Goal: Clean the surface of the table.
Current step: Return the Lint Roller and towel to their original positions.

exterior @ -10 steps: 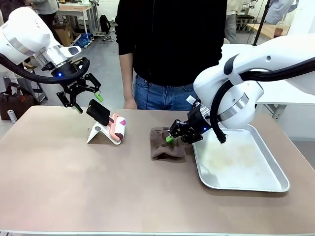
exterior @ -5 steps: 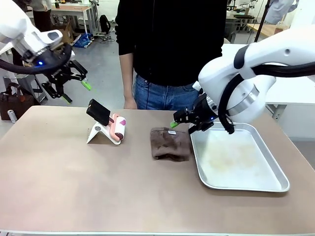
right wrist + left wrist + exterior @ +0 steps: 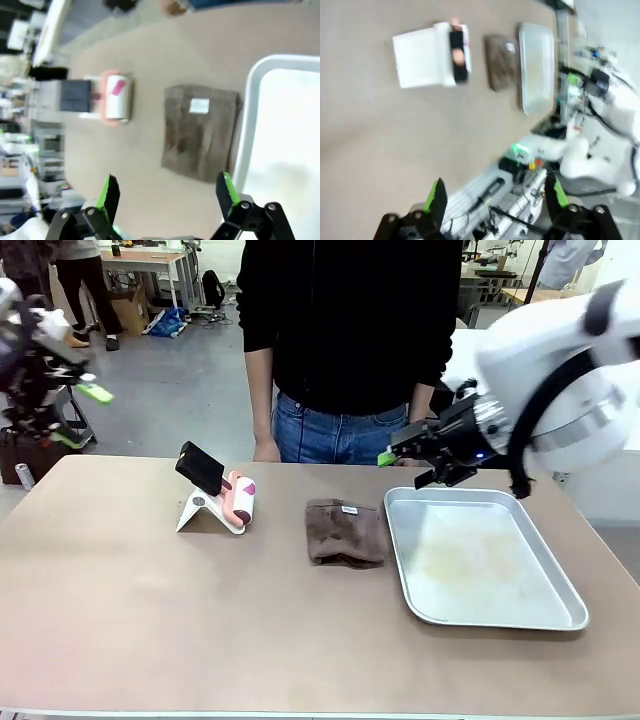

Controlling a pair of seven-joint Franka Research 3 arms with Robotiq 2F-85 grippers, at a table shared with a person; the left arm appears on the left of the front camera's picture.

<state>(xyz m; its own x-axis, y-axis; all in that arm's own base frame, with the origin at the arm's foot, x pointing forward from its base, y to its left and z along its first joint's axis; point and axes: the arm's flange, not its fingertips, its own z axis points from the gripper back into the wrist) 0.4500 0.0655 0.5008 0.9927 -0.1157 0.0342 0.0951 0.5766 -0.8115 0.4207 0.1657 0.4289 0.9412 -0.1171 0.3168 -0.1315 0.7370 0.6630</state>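
Note:
The beige-brown table carries a folded brown cloth lying flat near its middle, just left of the metal tray. My right gripper hangs open and empty above the tray's far left corner, clear of the cloth. Its wrist view looks down past the open right gripper onto the cloth and the tray's rim. My left gripper is open and empty, high up beyond the table's far left edge. In its wrist view the left gripper is wide apart.
A white stand holding a black device, with a pink roller against it, sits at the back left; the stand also shows from the left wrist. A person in black stands at the far edge.
My right gripper opened wider, drew away from the brown cloth and rose back to the right over the tray's corner. My left arm drew away to the left, off the table.

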